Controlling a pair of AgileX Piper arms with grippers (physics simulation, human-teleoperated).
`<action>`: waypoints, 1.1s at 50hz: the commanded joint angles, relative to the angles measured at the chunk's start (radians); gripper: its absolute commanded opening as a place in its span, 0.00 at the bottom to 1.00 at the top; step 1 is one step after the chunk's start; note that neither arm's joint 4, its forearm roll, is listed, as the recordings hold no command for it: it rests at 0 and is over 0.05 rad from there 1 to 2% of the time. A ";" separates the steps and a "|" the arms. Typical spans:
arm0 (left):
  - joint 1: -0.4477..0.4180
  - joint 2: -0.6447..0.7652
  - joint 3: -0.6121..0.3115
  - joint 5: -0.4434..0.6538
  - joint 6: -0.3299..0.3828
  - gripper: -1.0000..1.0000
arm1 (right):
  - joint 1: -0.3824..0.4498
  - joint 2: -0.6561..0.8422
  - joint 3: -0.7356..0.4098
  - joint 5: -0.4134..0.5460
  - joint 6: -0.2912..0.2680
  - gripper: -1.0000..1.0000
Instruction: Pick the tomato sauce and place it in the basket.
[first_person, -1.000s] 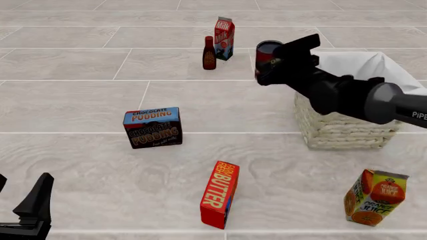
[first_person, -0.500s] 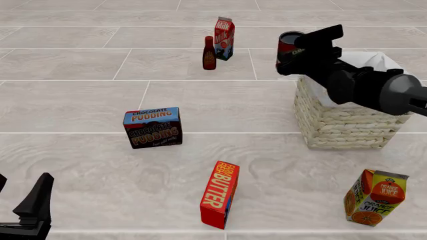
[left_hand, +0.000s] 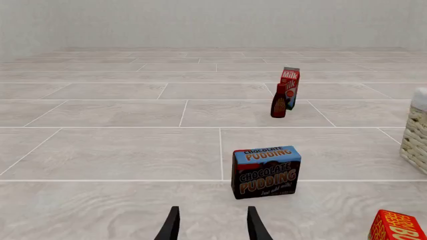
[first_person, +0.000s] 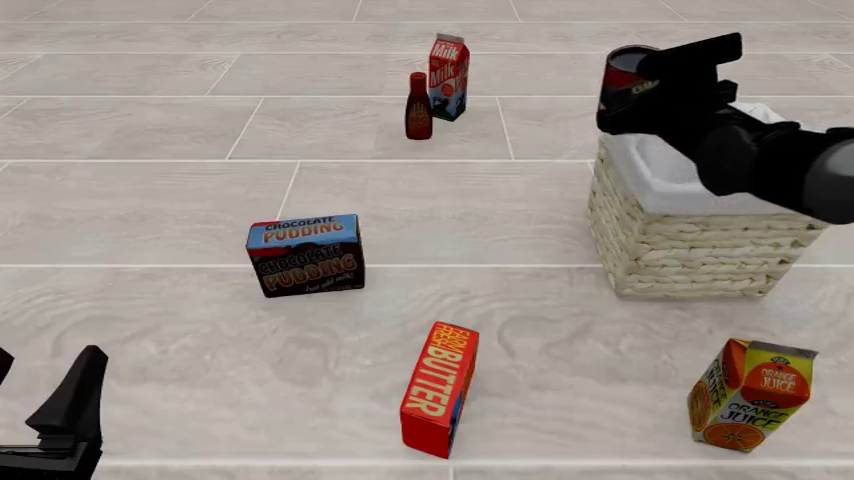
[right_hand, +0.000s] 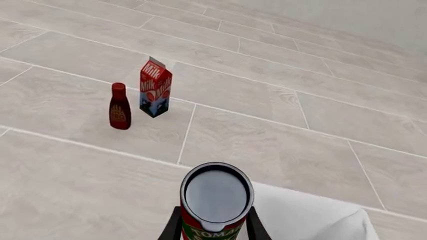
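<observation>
The tomato sauce (first_person: 622, 76) (right_hand: 217, 200) is a small can with a grey metal top and a red and green label. My right gripper (first_person: 638, 88) (right_hand: 215, 227) is shut on it and holds it in the air above the far left corner of the basket (first_person: 694, 235). The basket's white cloth lining (right_hand: 307, 215) lies just to the right of the can in the right wrist view. My left gripper (left_hand: 212, 226) (first_person: 60, 410) stands open low at the near left, with nothing between its fingers.
A chocolate pudding box (first_person: 306, 254) (left_hand: 266, 171) stands left of centre. A butter box (first_person: 439, 388) is near the front, an orange juice carton (first_person: 750, 394) at the front right. A dark red bottle (first_person: 419, 106) (right_hand: 119, 106) and a milk carton (first_person: 449, 76) (right_hand: 155, 87) stand at the back.
My right arm has carried the can to the right and slightly up, from left of the basket to above its far left corner. The left gripper has stayed still.
</observation>
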 joint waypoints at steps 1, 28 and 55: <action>0.000 0.000 0.000 0.000 0.000 1.00 | -0.049 -0.022 0.001 0.003 0.017 0.00; 0.000 0.000 0.000 0.000 0.000 1.00 | -0.137 -0.020 0.009 -0.001 0.005 0.00; 0.000 0.000 0.000 0.000 0.000 1.00 | -0.249 0.068 -0.023 0.024 0.000 0.00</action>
